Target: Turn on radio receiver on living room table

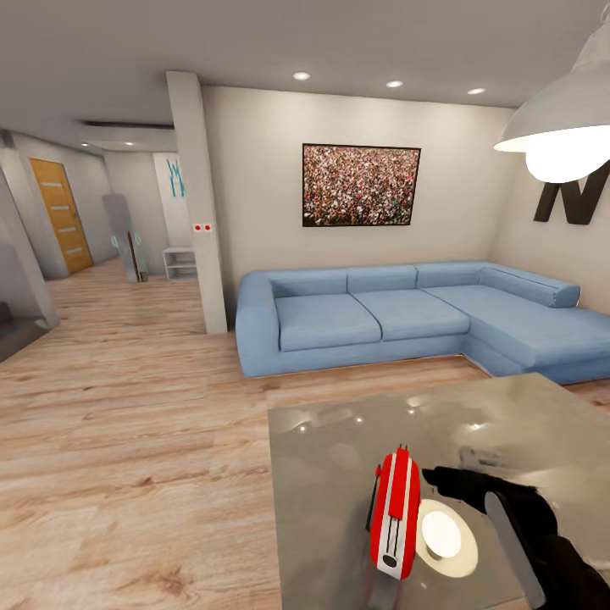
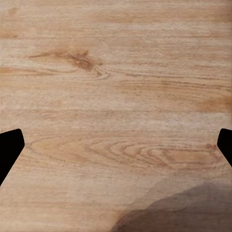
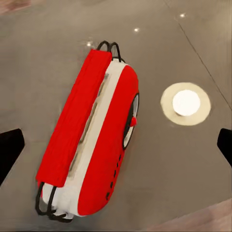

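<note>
**A:** ok so where's the radio receiver right now?

**B:** Lower middle of the head view, the radio receiver (image 1: pixel 396 514) is sitting on the table (image 1: pixel 339 457), on that glossy grey top near the front edge. Red body, white trim. My right gripper (image 1: pixel 474 491) is just to the right of it in the frame, black and hovering over the glass, not touching it as far as I can see.

**A:** fingers closed or what?

**B:** Nah, spread wide. In my right wrist view the fingertips (image 3: pixel 9 147) sit at the far edges and the radio (image 3: pixel 92 140) lies between them with loads of room either side. Round dial faces the lamp reflection (image 3: pixel 186 103) on the glass.

**A:** and the left?

**B:** My left gripper (image 2: pixel 116 145) is released too, hanging over the wood floor (image 2: pixel 116 72), gripping nothing. The blue sofa (image 1: pixel 407 313) is past the table in the living room (image 1: pixel 254 212).
</note>
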